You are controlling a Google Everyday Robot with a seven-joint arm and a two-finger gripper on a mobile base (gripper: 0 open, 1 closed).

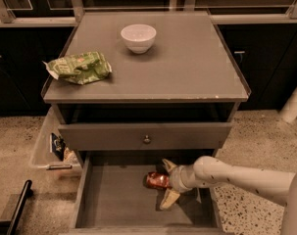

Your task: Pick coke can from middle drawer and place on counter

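The coke can (pixel 157 180) is red and lies on its side on the floor of the open middle drawer (pixel 113 202), right of centre. My gripper (pixel 167 182) reaches in from the right on a pale arm. Its two pale fingers (pixel 169 199) are spread, one behind the can and one in front of it, at the can's right end. The fingers are not closed on the can. The counter (pixel 187 67) is the grey cabinet top above.
A white bowl (pixel 138 37) and a green snack bag (pixel 79 67) sit on the counter. The drawer front with a round knob (pixel 146 139) overhangs the open drawer. A clear bin (pixel 52 148) with small items hangs at the cabinet's left side.
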